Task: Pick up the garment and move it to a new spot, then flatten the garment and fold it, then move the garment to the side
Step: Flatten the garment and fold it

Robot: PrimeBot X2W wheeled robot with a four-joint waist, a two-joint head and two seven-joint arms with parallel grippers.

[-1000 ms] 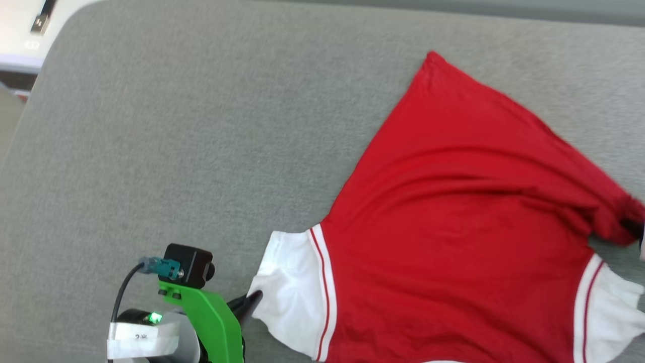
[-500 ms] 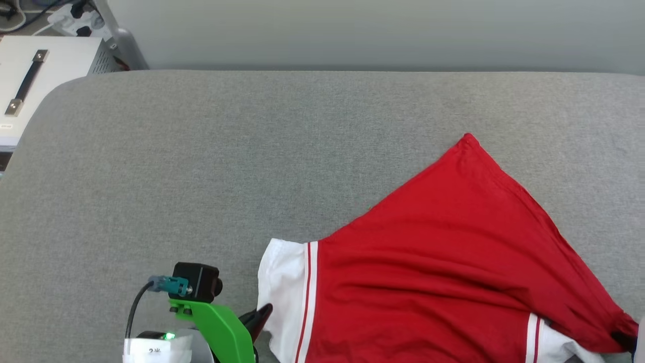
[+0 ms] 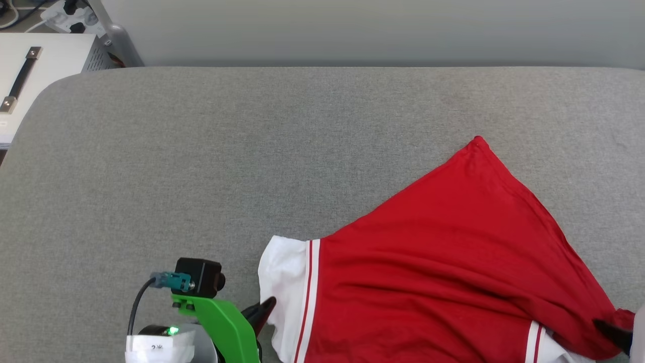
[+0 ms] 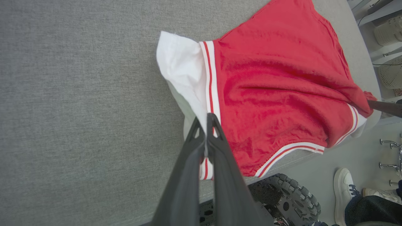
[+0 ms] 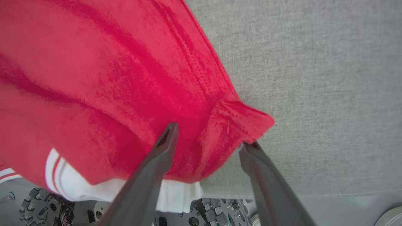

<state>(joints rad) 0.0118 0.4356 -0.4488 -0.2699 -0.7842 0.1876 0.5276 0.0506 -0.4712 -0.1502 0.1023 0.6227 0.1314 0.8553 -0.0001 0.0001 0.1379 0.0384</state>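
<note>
1. Two grippers are seen at the near edge of a grey padded surface [image 3: 252, 151], one at each end of the garment [image 3: 443, 262]. A white cabinet [image 3: 30, 75] is seen beyond the surface's far left corner.
2. The left gripper [image 3: 264, 308] is found at the lower left of the head view, beside a green camera bracket [image 3: 227, 327]. In the left wrist view its fingers [image 4: 220, 163] are pressed together, and the garment's white sleeve [image 4: 185, 69] is pinched between them at the outer cuff edge.
3. The garment is spread across the right half of the surface with a plain red side up. One red corner is pointed toward the far edge, and the striped trim [image 4: 289, 150] is laid along the near edge.
4. The right gripper [image 5: 209, 136] is found at the far right. Its fingers [image 5: 150, 175] are held wide apart. One is laid over the red cloth and the other is set just beside a hemmed corner, so the cloth lies loose between them.
</note>
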